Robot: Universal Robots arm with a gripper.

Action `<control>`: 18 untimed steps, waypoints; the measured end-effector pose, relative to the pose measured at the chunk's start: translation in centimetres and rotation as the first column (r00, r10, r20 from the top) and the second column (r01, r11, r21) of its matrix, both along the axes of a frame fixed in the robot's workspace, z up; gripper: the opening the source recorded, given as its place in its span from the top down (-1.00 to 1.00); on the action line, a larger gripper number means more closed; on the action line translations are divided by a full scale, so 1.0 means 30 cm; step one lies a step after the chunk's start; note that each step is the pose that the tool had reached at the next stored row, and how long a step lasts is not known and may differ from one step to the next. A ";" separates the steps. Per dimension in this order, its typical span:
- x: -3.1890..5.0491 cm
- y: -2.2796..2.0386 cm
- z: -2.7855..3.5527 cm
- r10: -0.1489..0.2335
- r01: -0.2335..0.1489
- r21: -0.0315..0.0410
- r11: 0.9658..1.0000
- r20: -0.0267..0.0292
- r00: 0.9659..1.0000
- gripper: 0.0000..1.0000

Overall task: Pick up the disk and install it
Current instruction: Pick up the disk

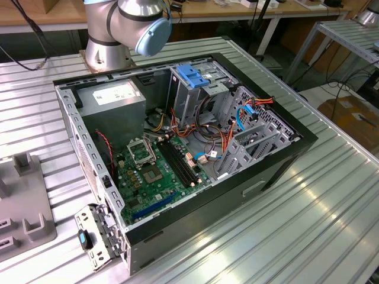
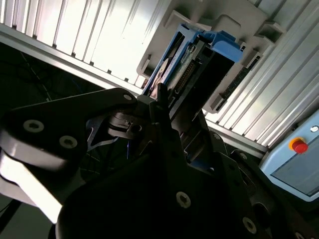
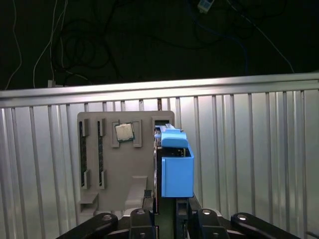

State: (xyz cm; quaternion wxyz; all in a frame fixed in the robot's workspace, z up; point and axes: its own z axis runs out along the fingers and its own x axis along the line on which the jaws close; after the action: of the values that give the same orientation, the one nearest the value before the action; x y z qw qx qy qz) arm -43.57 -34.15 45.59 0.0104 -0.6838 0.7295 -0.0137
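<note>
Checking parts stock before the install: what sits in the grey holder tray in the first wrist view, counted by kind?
Square silver processor chip: 1
Dark narrow memory sticks: 2
Total: 3

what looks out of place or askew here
Nothing looks spilled or damaged. A metal bracket hangs tilted at a corner of the open computer case; the disk is held in the gripper above the grey holder.
</note>
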 end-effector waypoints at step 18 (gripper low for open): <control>0.000 0.000 0.128 0.000 0.000 0.000 1.000 0.000 1.000 0.30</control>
State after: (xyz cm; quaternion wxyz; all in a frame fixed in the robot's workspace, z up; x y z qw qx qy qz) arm -43.57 -34.15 49.41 0.0104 -0.6838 0.7295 -0.0136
